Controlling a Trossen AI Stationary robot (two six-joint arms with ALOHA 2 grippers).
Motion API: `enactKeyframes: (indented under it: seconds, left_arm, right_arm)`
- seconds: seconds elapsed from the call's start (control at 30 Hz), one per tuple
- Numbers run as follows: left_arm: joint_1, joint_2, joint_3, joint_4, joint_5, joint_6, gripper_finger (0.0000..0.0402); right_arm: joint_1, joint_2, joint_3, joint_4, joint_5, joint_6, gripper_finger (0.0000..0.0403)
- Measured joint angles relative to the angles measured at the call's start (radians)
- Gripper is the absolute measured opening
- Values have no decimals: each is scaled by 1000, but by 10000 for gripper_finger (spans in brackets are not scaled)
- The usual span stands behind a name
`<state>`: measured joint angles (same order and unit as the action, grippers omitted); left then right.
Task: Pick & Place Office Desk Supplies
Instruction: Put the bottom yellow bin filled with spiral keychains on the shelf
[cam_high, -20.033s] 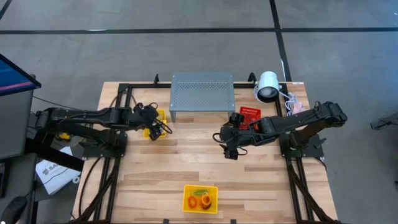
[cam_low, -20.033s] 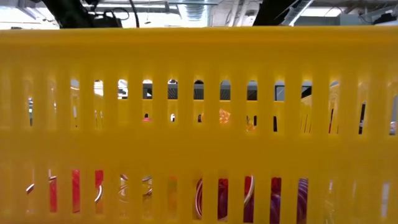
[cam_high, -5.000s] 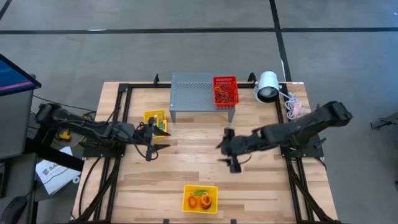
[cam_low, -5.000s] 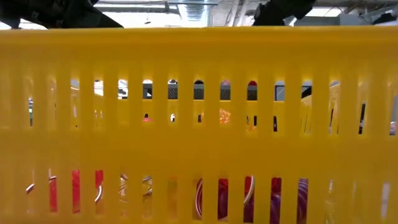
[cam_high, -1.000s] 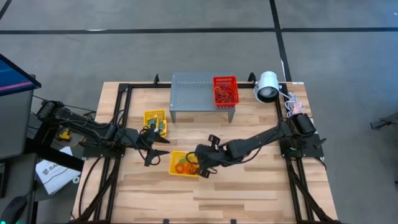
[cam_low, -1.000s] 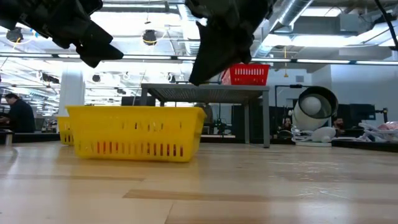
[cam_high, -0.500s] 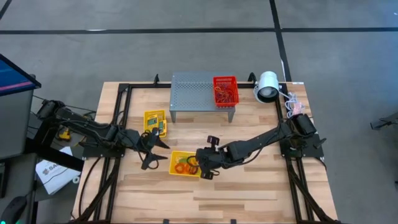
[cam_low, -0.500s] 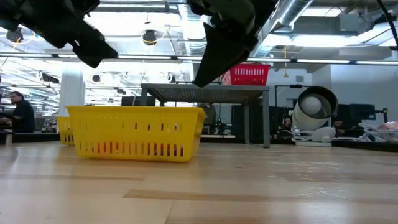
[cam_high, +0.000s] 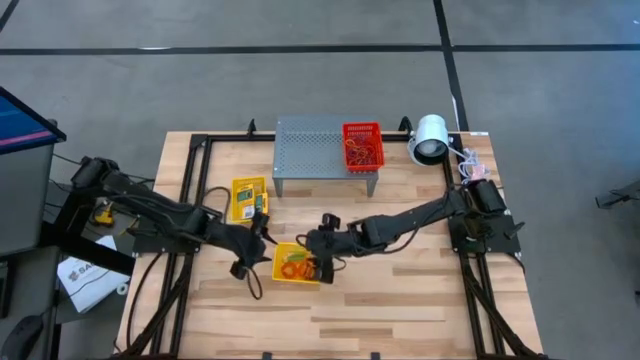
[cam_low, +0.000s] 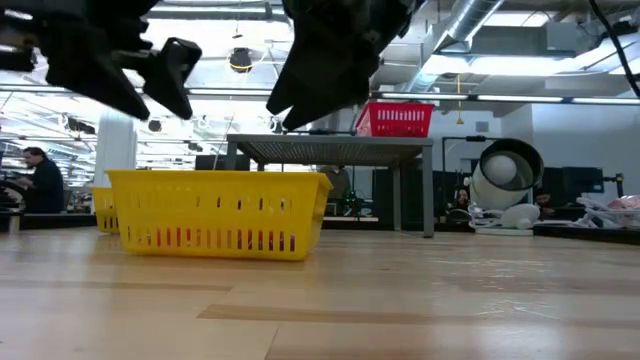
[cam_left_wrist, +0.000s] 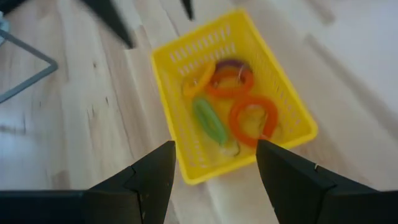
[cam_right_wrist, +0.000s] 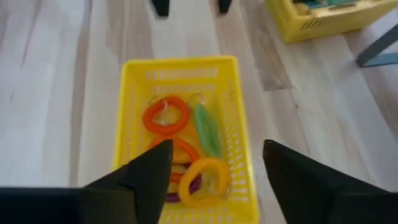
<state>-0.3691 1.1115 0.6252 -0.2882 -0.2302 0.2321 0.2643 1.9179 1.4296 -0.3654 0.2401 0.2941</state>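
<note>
A yellow slotted basket (cam_high: 284, 274) stands on the table's middle and holds rubber-band loops (cam_left_wrist: 227, 102), orange, green, yellow and purple. My left gripper (cam_high: 252, 262) hangs open just off its left side. My right gripper (cam_high: 322, 258) hangs open at its right side. In the low view both grippers (cam_low: 150, 75) (cam_low: 320, 70) are above the basket's rim. Each wrist view looks down on the basket (cam_right_wrist: 180, 62) between open fingers. A second yellow basket (cam_high: 243, 188) with crayon boxes (cam_high: 256, 204) stands farther back on the left.
The grey perforated stand (cam_high: 315, 145) is at the far edge and carries a red basket (cam_high: 363, 146) of loops. The white lamp (cam_high: 430, 138) is to its right. Bare wood lies toward the near edge. People show in the room behind (cam_low: 35, 185).
My left gripper has moved toward the near edge and right, closing on the loop basket's left side. My right gripper has shifted a little toward the near edge and left over the basket's right side. The basket has moved from the near edge to the table's middle.
</note>
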Motion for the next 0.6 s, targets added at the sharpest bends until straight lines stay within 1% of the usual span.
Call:
enactKeyframes:
  seconds: [0.07,0.13,0.3,0.4,0.5,0.6]
  left_arm:
    - [0,38,30,-38,0,57,218]
    - [0,72,54,-62,0,100,218]
    - [-26,127,111,-173,-2,163,218]
    - [-72,146,132,-211,-1,217,218]
    - [-123,162,144,-206,0,291,218]
    - [-164,180,146,-206,-3,388,218]
  right_arm:
    - [-4,0,0,15,-1,2,254]
    - [7,-7,0,25,-1,-7,266]
    - [60,-47,0,23,24,-14,270]
    - [100,-78,0,14,96,-10,270]
    - [142,-105,0,2,209,16,270]
    - [180,-121,0,1,297,41,270]
